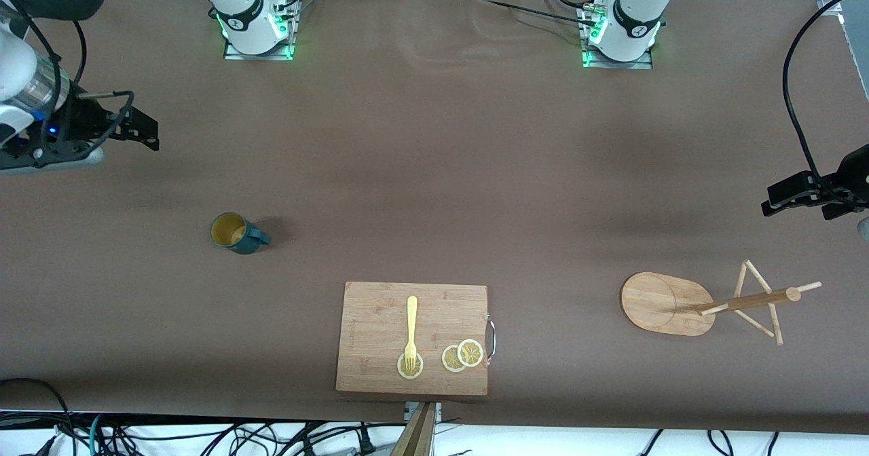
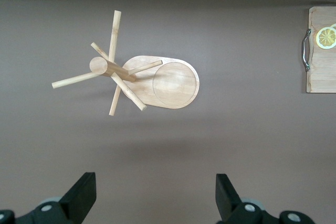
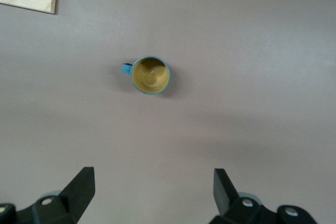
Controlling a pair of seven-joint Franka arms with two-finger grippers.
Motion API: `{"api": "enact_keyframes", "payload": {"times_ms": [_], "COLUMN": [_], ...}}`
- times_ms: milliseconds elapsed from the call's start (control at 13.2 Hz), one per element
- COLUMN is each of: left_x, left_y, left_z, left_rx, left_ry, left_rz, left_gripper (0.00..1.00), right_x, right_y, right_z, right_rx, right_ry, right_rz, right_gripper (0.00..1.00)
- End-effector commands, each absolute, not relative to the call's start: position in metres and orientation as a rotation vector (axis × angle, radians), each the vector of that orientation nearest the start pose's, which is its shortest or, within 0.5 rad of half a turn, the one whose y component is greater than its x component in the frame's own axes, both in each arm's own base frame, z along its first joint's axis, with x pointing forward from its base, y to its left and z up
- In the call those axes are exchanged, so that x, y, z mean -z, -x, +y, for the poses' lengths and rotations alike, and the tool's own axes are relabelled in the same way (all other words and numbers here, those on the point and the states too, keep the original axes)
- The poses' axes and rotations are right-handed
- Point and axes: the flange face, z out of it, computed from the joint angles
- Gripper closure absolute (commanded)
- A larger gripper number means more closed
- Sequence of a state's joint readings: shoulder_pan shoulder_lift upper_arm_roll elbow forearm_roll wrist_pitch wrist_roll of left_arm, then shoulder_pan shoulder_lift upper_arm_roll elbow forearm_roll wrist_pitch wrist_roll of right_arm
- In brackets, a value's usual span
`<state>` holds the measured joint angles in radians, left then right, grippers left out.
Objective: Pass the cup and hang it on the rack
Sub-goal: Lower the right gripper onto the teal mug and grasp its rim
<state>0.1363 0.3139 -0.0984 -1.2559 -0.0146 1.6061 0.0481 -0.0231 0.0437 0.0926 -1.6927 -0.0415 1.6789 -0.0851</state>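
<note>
The cup [image 1: 235, 233] stands upright on the brown table [image 1: 434, 171], toward the right arm's end, and nothing touches it. Its yellow inside looks empty and its small handle points toward the cutting board [image 1: 380, 320]. The right gripper [image 1: 139, 129] hangs in the air over the bare table near that end, with the cup lying nearer to the front camera than the spot below it. In the right wrist view its two fingers [image 3: 81, 184] are spread wide apart, holding nothing, and the cup [image 3: 150, 75] is seen from straight above.

The rack [image 1: 669, 303] stands toward the left arm's end of the table, on its flat oval base, with the pole upright and the thin pegs pointing out in several directions. No cup is on it. The left gripper [image 1: 781, 198] hangs over the table by that end, also with its fingers [image 2: 84, 192] wide apart and empty; the rack [image 2: 173, 85] shows clearly in the left wrist view.

The cutting board lies between the cup and the rack, closer to the front camera. On it lie a yellow fork [image 1: 411, 330] and three lemon slices [image 1: 461, 355]; the fork's prongs rest on one slice.
</note>
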Motion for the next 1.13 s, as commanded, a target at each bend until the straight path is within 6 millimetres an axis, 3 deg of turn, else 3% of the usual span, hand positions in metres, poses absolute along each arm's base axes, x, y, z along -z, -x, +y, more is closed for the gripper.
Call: {"api": "enact_keyframes", "payload": {"times_ms": [0, 151, 227, 681, 1059], "left_x": [-0.592, -0.592, -0.592, -0.592, -0.592], "left_y": [-0.653, -0.653, -0.653, -0.653, -0.653], "left_z": [0.035, 0.035, 0.033, 0.033, 0.031], "left_rx": [0.068, 0.068, 0.07, 0.068, 0.068], "left_ry": [3.188, 3.188, 3.188, 3.189, 3.194], "left_rz": [0.04, 0.04, 0.045, 0.042, 0.042], "left_gripper": [0.0, 0.0, 0.0, 0.0, 0.0], "right_x": [-0.533, -0.471, -0.456, -0.403, -0.323], "right_y": [-0.583, -0.6, -0.607, -0.643, -0.659], "right_z": [0.038, 0.035, 0.029, 0.021, 0.002], "right_rx": [-0.141, -0.311, -0.318, -0.16, -0.153], "right_ry": [3.166, 3.143, 3.133, 3.133, 3.125], "right_rz": [-0.269, -0.264, -0.245, -0.231, -0.192], "right_gripper": [0.0, 0.0, 0.0, 0.0, 0.0]}}
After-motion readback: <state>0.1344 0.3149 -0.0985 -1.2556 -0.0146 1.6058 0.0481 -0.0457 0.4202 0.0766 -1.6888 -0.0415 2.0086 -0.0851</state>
